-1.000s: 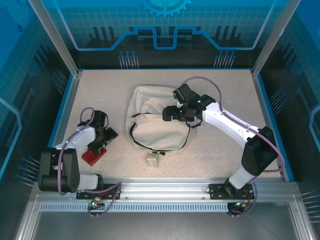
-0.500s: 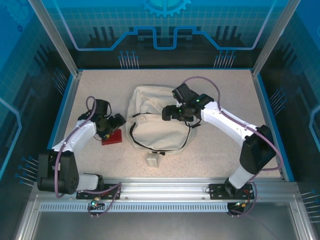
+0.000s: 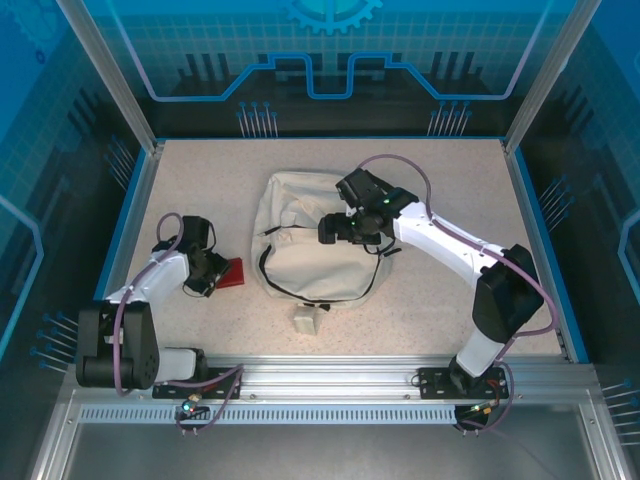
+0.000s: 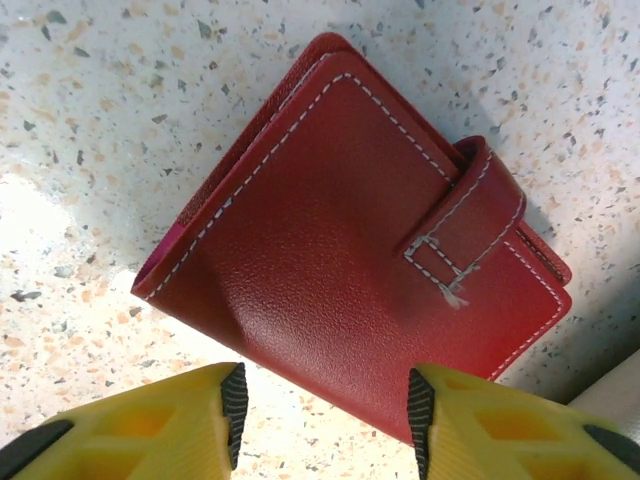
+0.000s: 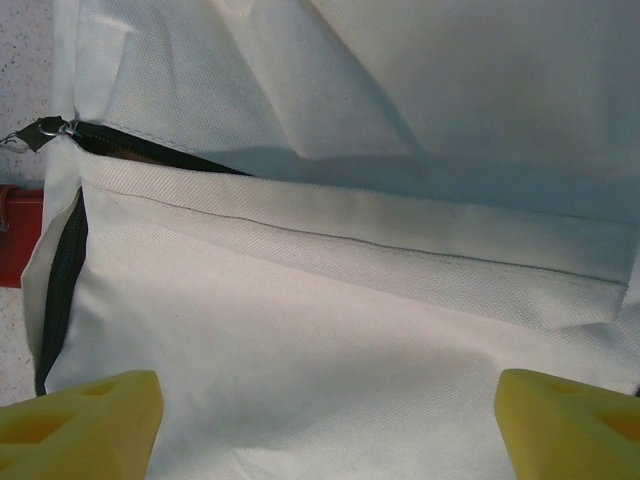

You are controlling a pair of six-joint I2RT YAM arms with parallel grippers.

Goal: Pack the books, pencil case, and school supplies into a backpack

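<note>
- Centrally on the speckled desk [image 3: 440,170] lies the cream-white backpack [image 3: 312,255], flat. A dark strap loops over its front, and a small beige block [image 3: 307,318] rests on the desk just past its near edge.
- Left of the backpack, near it but not touching, a red leather case [image 4: 340,260] lies flat on the desk. White stitching runs round its cover and a strap [image 4: 465,215] folds over 1 edge.
- The left end effector [image 4: 325,405] hangs directly over the near edge of that case with its 2 yellow fingers [image 4: 150,430] apart. The case's near corner lies between them. 1 pad is at the leather, touching or just beside it, I cannot tell which. Bare desk shows between the other pad and the case, so nothing is clamped.
- The right end effector [image 5: 320,430] hovers low over the backpack's front panel, its 2 yellow fingertips [image 5: 80,420] spread wide above flat cloth, gripping nothing.
- Seen from the right wrist, a dark zip line [image 5: 62,270] runs down the backpack's side and turns along a fold, with a metal pull [image 5: 45,128] at the corner. A sliver of the red leather case shows just past the bag's edge.
</note>
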